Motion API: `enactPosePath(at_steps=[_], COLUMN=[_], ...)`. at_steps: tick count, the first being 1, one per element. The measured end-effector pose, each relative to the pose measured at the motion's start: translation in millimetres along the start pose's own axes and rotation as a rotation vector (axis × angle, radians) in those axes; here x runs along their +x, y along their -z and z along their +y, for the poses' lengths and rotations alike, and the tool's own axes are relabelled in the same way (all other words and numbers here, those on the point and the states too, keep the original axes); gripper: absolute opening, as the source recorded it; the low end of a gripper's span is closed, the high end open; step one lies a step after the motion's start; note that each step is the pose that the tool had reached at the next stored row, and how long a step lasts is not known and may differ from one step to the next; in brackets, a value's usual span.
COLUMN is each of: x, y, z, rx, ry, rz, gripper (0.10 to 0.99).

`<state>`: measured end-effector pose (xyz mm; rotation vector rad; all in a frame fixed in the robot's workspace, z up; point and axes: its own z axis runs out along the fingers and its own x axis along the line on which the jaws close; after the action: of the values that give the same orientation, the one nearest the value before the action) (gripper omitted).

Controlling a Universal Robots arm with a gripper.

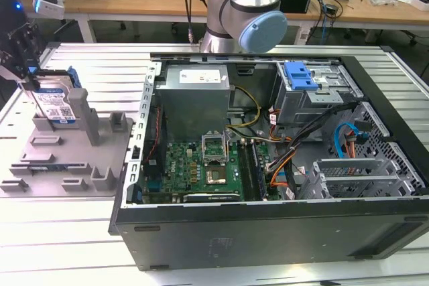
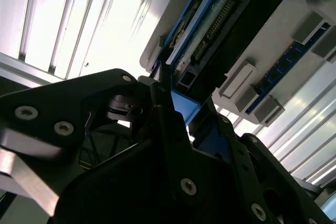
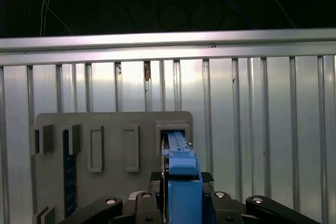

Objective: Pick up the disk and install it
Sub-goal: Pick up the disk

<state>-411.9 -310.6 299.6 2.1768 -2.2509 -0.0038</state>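
Now, at the exterior view's left, gripper (image 1: 31, 82) clamped on the disk (image 1: 59, 106), upright on edge in grey fixture tray (image 1: 67, 162), open computer case (image 1: 268, 145) alongside, right.

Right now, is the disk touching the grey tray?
Touching. In the exterior view the disk stands on edge, its lower end down between posts of the tray. The first wrist view shows its edge seated in the tray's slot.

Silver, blue-edged disk (image 1: 55, 102) & grey tray (image 1: 67, 159).
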Motion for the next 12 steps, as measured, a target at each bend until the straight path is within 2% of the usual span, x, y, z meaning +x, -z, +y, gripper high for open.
enactPosePath(at_steps=[6, 12], x=[0.0, 0.0], y=[0.4, 7.2], z=[0.0, 0.1], rx=[0.0, 0.0], ry=[0.0, 0.0], rz=[-0.0005, -0.0004], gripper=[0.369, 0.369])
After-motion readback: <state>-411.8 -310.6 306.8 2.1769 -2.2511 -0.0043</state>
